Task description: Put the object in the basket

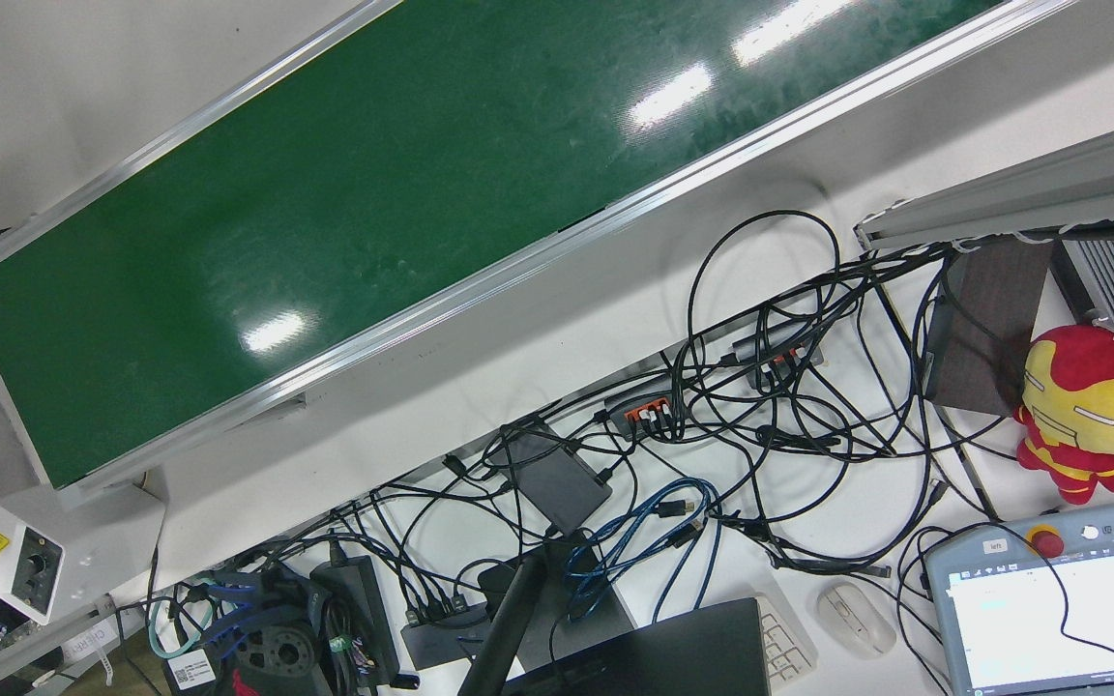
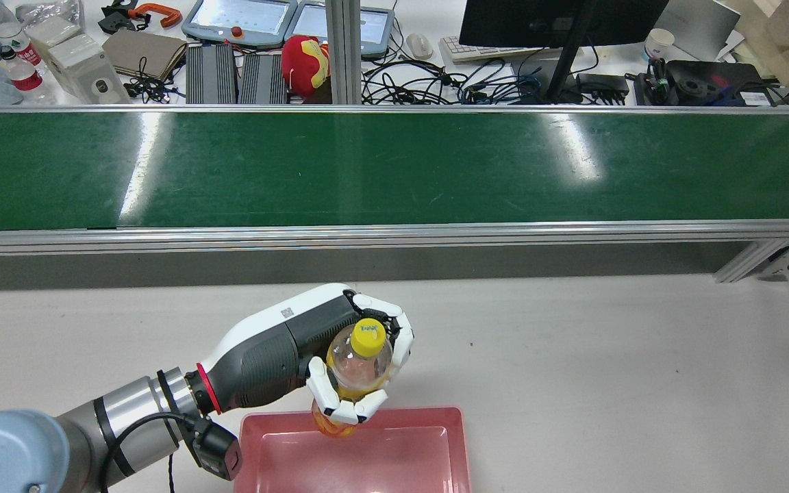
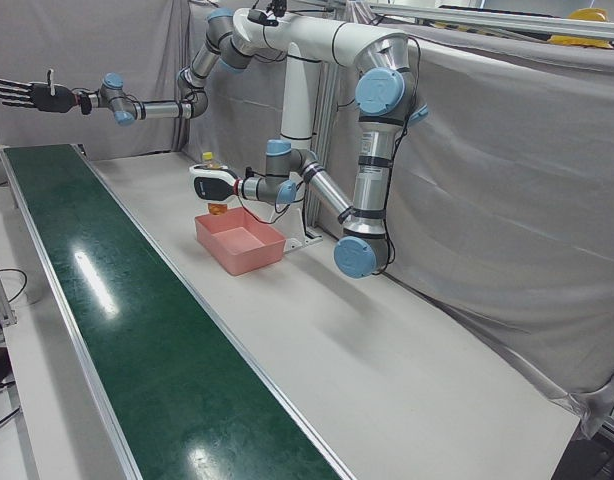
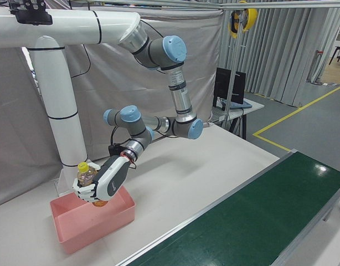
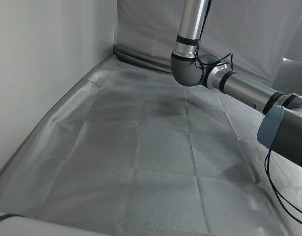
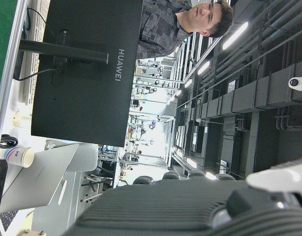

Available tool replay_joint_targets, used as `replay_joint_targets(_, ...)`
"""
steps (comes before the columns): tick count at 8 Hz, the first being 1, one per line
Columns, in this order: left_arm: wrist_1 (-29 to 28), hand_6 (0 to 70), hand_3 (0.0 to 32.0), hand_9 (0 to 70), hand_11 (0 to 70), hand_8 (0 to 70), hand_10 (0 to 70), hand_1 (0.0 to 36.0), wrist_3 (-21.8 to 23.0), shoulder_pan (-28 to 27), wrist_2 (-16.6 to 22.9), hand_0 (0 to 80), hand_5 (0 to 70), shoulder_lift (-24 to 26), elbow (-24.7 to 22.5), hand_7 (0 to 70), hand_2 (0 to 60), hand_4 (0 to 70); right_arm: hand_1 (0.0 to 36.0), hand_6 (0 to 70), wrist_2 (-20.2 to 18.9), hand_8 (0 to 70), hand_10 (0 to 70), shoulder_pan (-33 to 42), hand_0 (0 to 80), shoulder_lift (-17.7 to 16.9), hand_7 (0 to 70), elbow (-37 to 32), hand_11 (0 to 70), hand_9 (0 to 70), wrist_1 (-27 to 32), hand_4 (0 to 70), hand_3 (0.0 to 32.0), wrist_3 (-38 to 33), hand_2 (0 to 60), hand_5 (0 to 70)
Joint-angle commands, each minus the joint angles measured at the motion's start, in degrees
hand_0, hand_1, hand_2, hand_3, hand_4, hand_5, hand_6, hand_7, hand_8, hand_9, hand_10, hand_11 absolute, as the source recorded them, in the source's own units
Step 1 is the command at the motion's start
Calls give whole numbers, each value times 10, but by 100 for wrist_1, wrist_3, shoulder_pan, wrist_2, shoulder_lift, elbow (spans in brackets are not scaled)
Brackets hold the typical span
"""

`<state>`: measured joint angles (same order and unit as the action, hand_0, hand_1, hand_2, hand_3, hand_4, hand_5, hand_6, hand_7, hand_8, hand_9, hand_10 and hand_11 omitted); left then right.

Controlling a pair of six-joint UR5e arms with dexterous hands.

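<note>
Above the far rim of the pink basket (image 2: 353,452), the left hand (image 2: 340,349) is clamped around a clear bottle (image 2: 357,373) with a yellow cap (image 2: 368,337). In the rear view the white fingers (image 2: 340,404) wrap the bottle's body from both sides, and the bottle stands roughly upright, cap uppermost. Its lower end, which holds an orange-tinted liquid, overlaps the basket's far wall; whether it touches the wall cannot be told. The right-front view shows the same hand (image 4: 101,183) and bottle (image 4: 88,180) held over the basket (image 4: 89,221), with the bottle's base just above the rim at the basket's back edge. The left-front view gives the bottle (image 3: 213,185) just above the basket's rim, near the white pedestal (image 3: 305,130).

The right hand (image 3: 32,95) is raised well apart from the basket, out over the far end of the green belt (image 3: 117,330), with its fingers spread and nothing in it. The basket sits on the grey table (image 2: 607,370), between the belt (image 2: 394,171) and the robot. Beyond the belt in the rear view lie a black monitor (image 2: 559,20), a tangle of black cables (image 2: 435,82) and a red and yellow plush toy (image 2: 304,61).
</note>
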<state>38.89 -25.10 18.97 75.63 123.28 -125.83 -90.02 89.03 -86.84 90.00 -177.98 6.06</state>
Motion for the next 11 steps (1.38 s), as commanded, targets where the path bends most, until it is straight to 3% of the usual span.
replay_joint_targets(1, -117, 700, 0, 700, 700, 700, 700, 360, -670, -648, -39, 714, 700, -41, 85, 700, 600, 700, 0, 0, 2, 0, 0, -9, 0, 0, 0, 0, 0, 0, 9, 0, 0, 0, 0, 0)
replay_joint_targets(3, -153, 700, 0, 700, 700, 700, 649, 360, -803, -718, -39, 594, 700, -128, 278, 700, 600, 700, 0, 0, -7, 0, 0, 0, 0, 0, 0, 0, 0, 0, 0, 0, 0, 0, 0, 0)
replay_joint_targets(4, -362, 700, 0, 700, 700, 700, 561, 360, -804, -771, -31, 561, 700, -390, 409, 700, 600, 700, 0, 0, 2, 0, 0, 0, 0, 0, 0, 0, 0, 0, 0, 0, 0, 0, 0, 0)
replay_joint_targets(5, -599, 654, 0, 700, 671, 700, 470, 360, -795, -780, -31, 500, 700, -610, 497, 523, 600, 637, 0, 0, -7, 0, 0, -9, 0, 0, 0, 0, 0, 0, 9, 0, 0, 0, 0, 0)
replay_joint_targets(6, -549, 439, 0, 700, 568, 623, 399, 360, -795, -781, -13, 451, 700, -665, 489, 392, 600, 501, 0, 0, 2, 0, 0, 0, 0, 0, 0, 0, 0, 0, 0, 0, 0, 0, 0, 0)
replay_joint_targets(7, -436, 237, 0, 633, 467, 485, 319, 355, -795, -781, 4, 428, 657, -709, 481, 293, 600, 360, 0, 0, 2, 0, 0, 0, 0, 0, 0, 0, 0, 0, 0, 0, 0, 0, 0, 0)
replay_joint_targets(8, -409, 129, 0, 464, 400, 341, 261, 190, -786, -754, 22, 612, 601, -709, 454, 258, 64, 193, 0, 0, 2, 0, 0, 0, 0, 0, 0, 0, 0, 0, 9, 0, 0, 0, 0, 0)
replay_joint_targets(9, -391, 51, 0, 316, 334, 225, 214, 100, -786, -763, 22, 800, 538, -883, 419, 168, 0, 96, 0, 0, 2, 0, 0, 0, 0, 0, 0, 0, 0, 0, 0, 0, 0, 0, 0, 0)
replay_joint_targets(10, -495, 1, 0, 249, 248, 192, 153, 90, -786, -789, 22, 800, 460, -1094, 428, 66, 0, 64, 0, 0, 2, 0, 0, 0, 0, 0, 0, 0, 0, 0, 0, 0, 0, 0, 0, 0)
replay_joint_targets(11, -627, 0, 0, 229, 188, 178, 111, 124, -777, -781, 22, 800, 377, -1148, 419, 25, 0, 35, 0, 0, 2, 0, 0, 0, 0, 0, 0, 0, 0, 0, 9, 0, 0, 0, 0, 0)
